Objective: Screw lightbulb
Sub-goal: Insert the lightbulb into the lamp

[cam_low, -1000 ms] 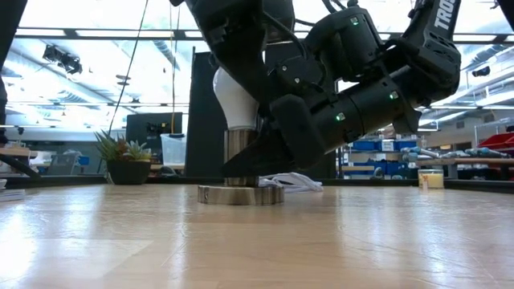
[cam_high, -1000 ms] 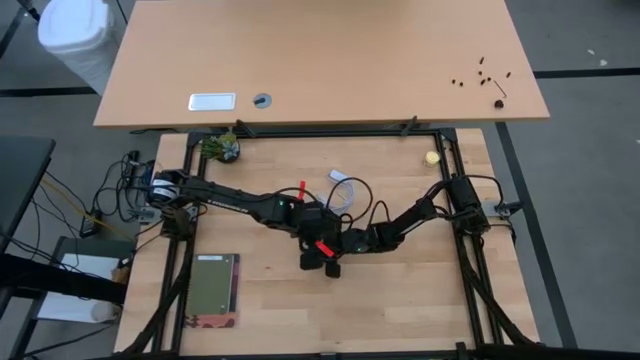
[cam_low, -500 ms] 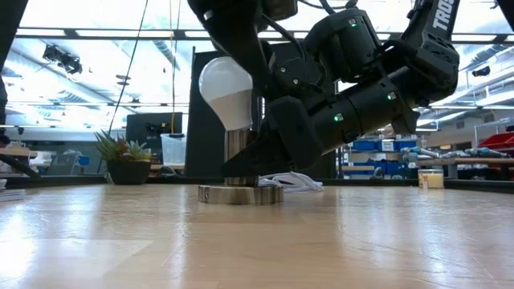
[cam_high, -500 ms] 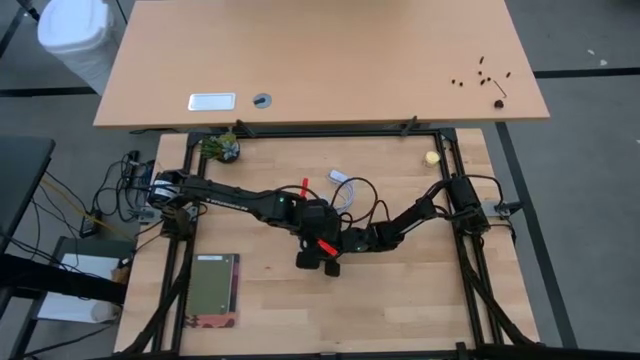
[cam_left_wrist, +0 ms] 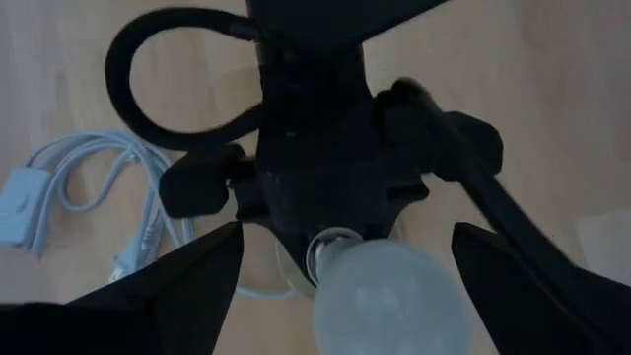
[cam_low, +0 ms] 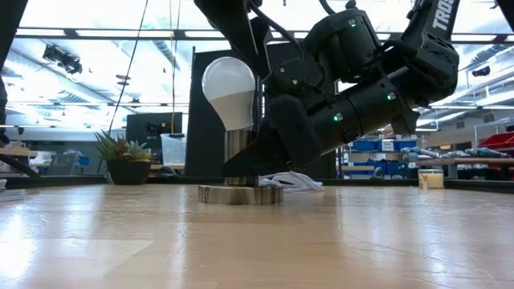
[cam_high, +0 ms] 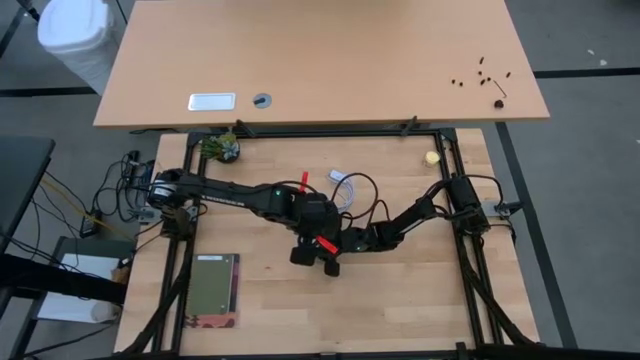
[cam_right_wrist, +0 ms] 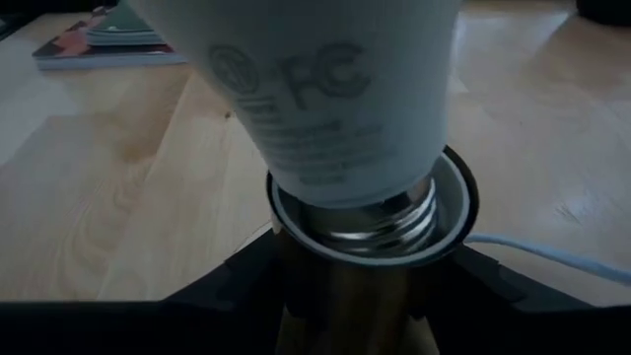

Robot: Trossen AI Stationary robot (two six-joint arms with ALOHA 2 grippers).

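Two claws meet mid-worktop. The right claw is clamped around the socket holding the lightbulb. The left claw is spread wide, apart from the bulb.

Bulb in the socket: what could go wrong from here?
1. Threads show above the socket rim and the bulb seems to lean, so turning could cross-thread it.
2. The left gripper is open, wide of the bulb, so a loose bulb might tip out.
3. The right gripper grips the socket. If it slips, the base may spin and drag the cord.
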